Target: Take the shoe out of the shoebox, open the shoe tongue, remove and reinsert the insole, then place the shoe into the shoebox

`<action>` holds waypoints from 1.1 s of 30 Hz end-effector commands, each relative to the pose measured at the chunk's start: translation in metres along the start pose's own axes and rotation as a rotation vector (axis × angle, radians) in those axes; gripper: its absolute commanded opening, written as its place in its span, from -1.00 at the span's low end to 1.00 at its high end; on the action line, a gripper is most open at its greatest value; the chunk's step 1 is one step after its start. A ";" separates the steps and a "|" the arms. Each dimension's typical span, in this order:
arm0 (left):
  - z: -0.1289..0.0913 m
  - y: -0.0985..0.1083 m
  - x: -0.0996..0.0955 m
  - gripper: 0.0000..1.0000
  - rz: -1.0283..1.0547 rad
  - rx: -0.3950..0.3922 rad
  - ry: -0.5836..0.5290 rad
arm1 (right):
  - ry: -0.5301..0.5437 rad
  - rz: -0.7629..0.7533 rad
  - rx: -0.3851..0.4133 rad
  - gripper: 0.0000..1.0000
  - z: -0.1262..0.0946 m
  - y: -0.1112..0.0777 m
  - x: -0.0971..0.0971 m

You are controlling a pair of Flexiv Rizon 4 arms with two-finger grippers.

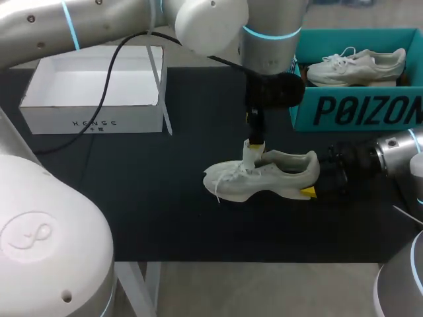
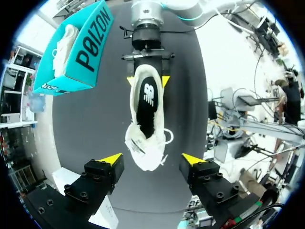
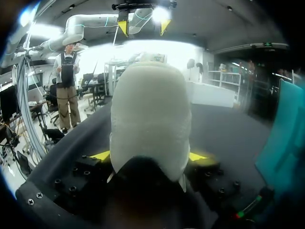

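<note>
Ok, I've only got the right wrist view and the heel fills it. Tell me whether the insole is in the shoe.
Observer: It is; the black insole lies inside the shoe.
Operator: Give me the tongue next.
Observer: The tongue stands up from the shoe, just below the open left gripper; whether they touch, I cannot tell.
Operator: Now place the shoebox.
Observer: The teal shoebox sits at the far right of the table, open-topped, a shoe in it.
</note>
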State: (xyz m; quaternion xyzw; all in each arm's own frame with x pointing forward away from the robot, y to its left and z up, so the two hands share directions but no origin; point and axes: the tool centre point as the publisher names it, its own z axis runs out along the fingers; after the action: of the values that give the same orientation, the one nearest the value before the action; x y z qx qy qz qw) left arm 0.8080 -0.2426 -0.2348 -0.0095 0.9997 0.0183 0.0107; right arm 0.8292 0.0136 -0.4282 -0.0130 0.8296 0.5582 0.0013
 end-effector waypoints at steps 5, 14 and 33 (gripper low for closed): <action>0.022 -0.025 -0.003 -1.00 0.004 -0.005 0.003 | -0.004 0.000 0.002 -1.00 0.001 -0.001 0.001; 0.047 -0.043 0.001 -1.00 0.019 0.017 0.018 | -0.004 0.000 0.002 -1.00 0.001 -0.001 0.001; 0.083 -0.053 -0.010 -1.00 -0.028 0.045 0.029 | -0.004 0.000 0.002 -1.00 0.001 -0.001 0.001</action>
State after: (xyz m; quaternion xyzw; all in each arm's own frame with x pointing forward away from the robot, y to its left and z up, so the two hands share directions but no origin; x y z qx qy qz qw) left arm 0.8183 -0.2929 -0.3219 -0.0239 0.9997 -0.0041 -0.0034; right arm 0.8292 0.0136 -0.4282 -0.0131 0.8296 0.5582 0.0013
